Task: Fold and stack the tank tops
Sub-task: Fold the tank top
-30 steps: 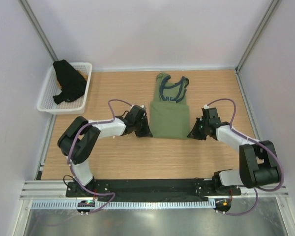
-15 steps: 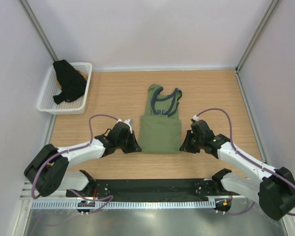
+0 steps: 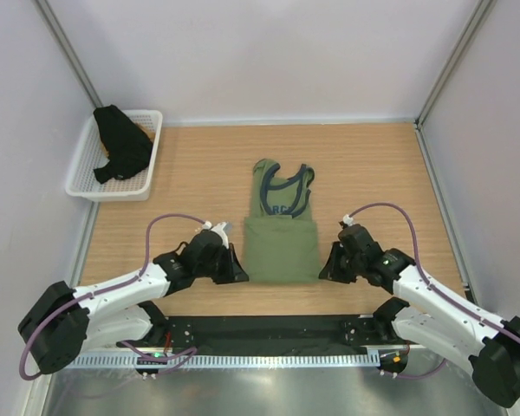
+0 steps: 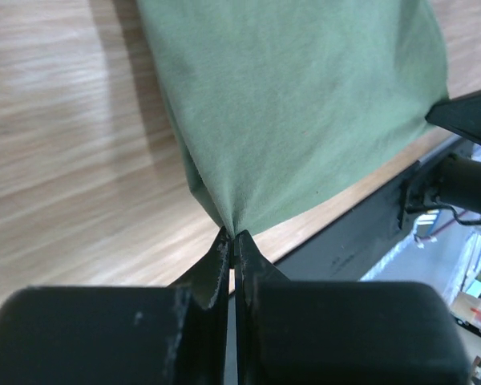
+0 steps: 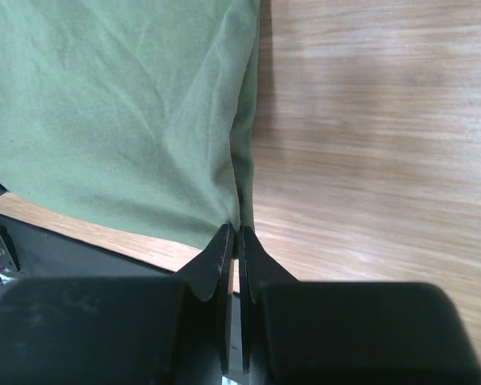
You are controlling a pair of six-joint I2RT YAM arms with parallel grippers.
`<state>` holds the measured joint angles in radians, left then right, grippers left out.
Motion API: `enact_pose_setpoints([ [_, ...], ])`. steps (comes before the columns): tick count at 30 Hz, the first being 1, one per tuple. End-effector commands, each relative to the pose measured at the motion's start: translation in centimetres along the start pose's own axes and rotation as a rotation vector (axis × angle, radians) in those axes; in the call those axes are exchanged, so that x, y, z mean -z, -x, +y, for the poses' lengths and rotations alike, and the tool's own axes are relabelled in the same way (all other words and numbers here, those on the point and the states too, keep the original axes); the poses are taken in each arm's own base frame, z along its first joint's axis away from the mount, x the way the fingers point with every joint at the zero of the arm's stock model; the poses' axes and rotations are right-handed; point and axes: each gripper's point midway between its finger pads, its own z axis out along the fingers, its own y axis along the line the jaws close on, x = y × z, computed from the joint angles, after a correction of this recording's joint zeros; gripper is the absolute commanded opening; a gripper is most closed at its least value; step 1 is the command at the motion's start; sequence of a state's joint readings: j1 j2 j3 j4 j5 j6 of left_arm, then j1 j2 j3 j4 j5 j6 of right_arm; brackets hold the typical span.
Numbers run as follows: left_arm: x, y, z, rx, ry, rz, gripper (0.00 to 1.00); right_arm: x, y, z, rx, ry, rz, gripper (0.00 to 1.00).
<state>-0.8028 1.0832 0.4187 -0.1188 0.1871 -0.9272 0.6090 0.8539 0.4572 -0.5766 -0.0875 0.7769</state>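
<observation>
Over the table from the top camera, the olive green tank top lies flat mid-frame on the wooden table, neck toward the top of the picture. Its lower part looks doubled over. The left gripper sits right at the bottom-left corner of the cloth and the right gripper at the bottom-right corner, so the shirt is stretched between them. The black tank top is bunched up in the white basket at the upper left, well apart from both arms.

Left wrist cam: the jaws are pinched tight on a corner of the green cloth, which fans out from the tips toward the upper right of the frame, with bare wood on the left.

Right wrist cam: same deal, the jaws are nearly closed and nipping the shirt's edge. The fabric spreads to the upper left, with wood to the right.
</observation>
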Motion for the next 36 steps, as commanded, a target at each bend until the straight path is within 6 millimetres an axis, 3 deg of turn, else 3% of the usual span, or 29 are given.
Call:
enact_pose_setpoints([
  [1, 0.8, -1.0, 0.9, 0.006, 0.044, 0.017, 0.0, 1.5, 0.5, -0.4, 0.007, -0.04, -0.026, 0.09],
  [14, 0.3, -2.0, 1.9, 0.014, 0.078, 0.043, 0.0, -0.1, -0.4, -0.3, 0.021, -0.008, 0.013, 0.12],
  [21, 0.3, -2.2, 1.7, 0.019, 0.068, 0.05, 0.01, 0.5, -0.1, 0.1, 0.027, 0.007, -0.001, 0.12],
  [22, 0.3, -2.1, 1.8, 0.019, 0.071, 0.049, 0.01, 0.5, -0.1, 0.1, 0.036, 0.007, 0.001, 0.18],
  [24, 0.2, -2.2, 1.9, 0.021, 0.075, 0.054, 0.05, 0.4, -0.3, 0.6, 0.053, 0.043, 0.002, 0.34],
  [25, 0.1, -2.3, 2.0, 0.022, 0.079, 0.059, 0.06, 0.5, -0.7, 1.0, 0.064, 0.076, 0.014, 0.55],
  [27, -0.1, -2.5, 2.4, 0.023, 0.093, 0.068, 0.1, 0.1, -1.1, 1.1, 0.069, 0.101, 0.007, 0.62],
  [31, -0.1, -2.6, 3.0, 0.038, 0.111, 0.053, 0.25, -0.5, -2.1, 1.7, 0.066, 0.166, 0.036, 0.63],
  [36, 0.5, -2.2, 3.0, 0.043, 0.096, 0.004, 0.49, -1.7, -3.1, 1.4, 0.069, 0.161, 0.074, 0.53],
])
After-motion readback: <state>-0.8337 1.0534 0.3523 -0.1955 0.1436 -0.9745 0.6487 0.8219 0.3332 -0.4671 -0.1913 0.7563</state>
